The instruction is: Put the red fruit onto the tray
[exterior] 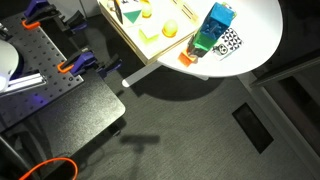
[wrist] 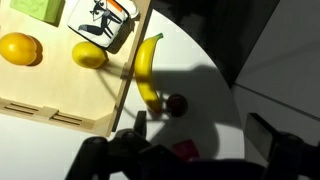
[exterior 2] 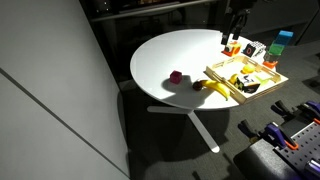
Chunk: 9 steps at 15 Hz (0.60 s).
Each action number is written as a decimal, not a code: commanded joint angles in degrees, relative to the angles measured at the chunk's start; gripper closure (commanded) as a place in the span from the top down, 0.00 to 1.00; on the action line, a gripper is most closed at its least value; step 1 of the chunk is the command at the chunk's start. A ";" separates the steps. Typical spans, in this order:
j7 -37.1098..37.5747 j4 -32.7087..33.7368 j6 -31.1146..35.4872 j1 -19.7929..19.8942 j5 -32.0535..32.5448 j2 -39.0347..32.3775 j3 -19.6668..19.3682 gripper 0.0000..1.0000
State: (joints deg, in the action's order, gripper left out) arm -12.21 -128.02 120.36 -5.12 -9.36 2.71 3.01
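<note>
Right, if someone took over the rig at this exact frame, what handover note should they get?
Gripper: open and empty, above the table in the wrist view.
Red fruit: on the white table, outside the tray, close to the banana that lies along the tray's edge.
Done: nothing yet; the fruit is not grasped.
Left: lower onto the fruit, close, lift, carry it over the tray's edge and release it on bare wood.
</note>
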 commanded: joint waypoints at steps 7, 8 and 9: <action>-3.07 2.73 -0.12 0.11 3.22 -5.68 1.86 1.00; -3.07 3.00 -0.12 0.11 3.22 -5.82 1.90 1.00; -3.07 3.19 -0.12 0.11 3.22 -5.82 1.91 1.00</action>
State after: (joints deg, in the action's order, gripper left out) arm -15.33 -124.94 120.39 -5.27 -6.17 -3.10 4.64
